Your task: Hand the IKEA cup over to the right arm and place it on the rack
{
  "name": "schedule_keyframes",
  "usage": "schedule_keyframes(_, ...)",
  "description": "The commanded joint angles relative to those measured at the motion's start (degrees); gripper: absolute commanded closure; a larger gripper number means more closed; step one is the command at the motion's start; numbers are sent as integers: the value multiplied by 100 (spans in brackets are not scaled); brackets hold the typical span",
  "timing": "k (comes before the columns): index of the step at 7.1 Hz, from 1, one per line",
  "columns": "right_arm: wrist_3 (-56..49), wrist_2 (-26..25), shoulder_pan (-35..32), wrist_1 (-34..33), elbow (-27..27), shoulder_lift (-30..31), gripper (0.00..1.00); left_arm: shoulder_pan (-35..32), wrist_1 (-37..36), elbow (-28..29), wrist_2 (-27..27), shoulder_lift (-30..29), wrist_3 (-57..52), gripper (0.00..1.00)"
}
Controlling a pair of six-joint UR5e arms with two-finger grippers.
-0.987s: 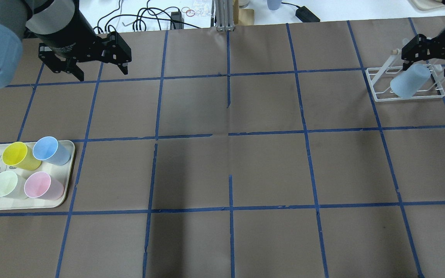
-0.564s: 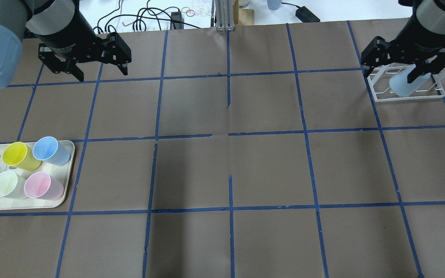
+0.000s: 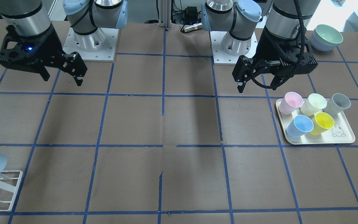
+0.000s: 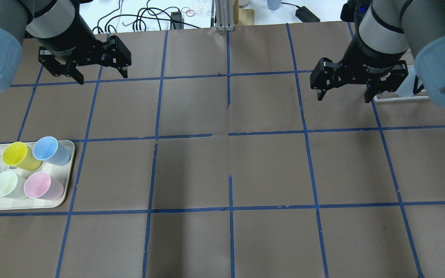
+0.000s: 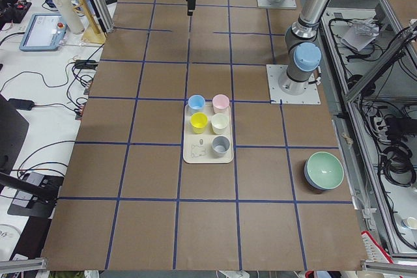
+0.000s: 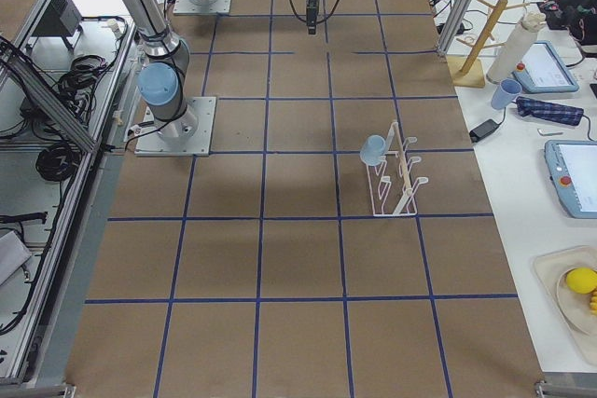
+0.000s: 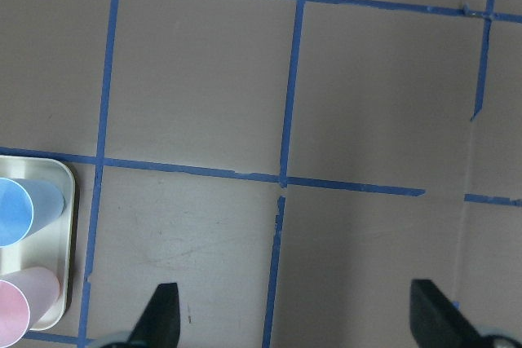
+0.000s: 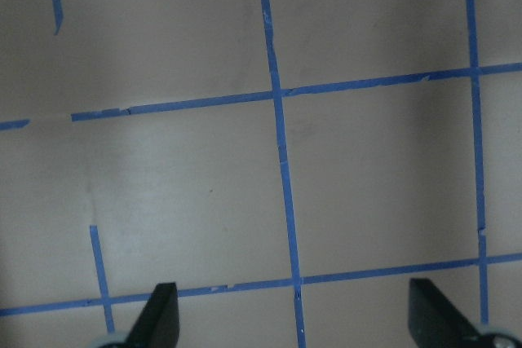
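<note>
The right gripper hangs with its jaws spread wide and empty, high above the table, well clear of the rack. The IKEA cup sits tilted over one of the rack's rods, free of any grip. The left gripper is likewise spread and empty. Five empty cups stand on the cream tray: pink cup, pale green cup, grey cup, blue cup and yellow cup.

Light: bright and even, coming from above.
Shadows: soft dark patches on the table.
Wrist pictures: a bit fuzzy.
</note>
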State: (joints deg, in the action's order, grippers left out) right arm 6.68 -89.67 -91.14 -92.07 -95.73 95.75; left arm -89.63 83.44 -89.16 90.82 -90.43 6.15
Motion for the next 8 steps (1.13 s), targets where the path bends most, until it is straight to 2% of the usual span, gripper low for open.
schedule_keyframes(1,-61,169,-61,574,-69,225,0,-19,242,83,-2,-89,0,0)
schedule_keyframes(3,-497,152,35,444,-218,234,0,-28,243,74,-2,-54,-9,0)
schedule_keyframes(8,-413,47,290,523,-210,251,0,-20,234,83,-2,-10,-9,0)
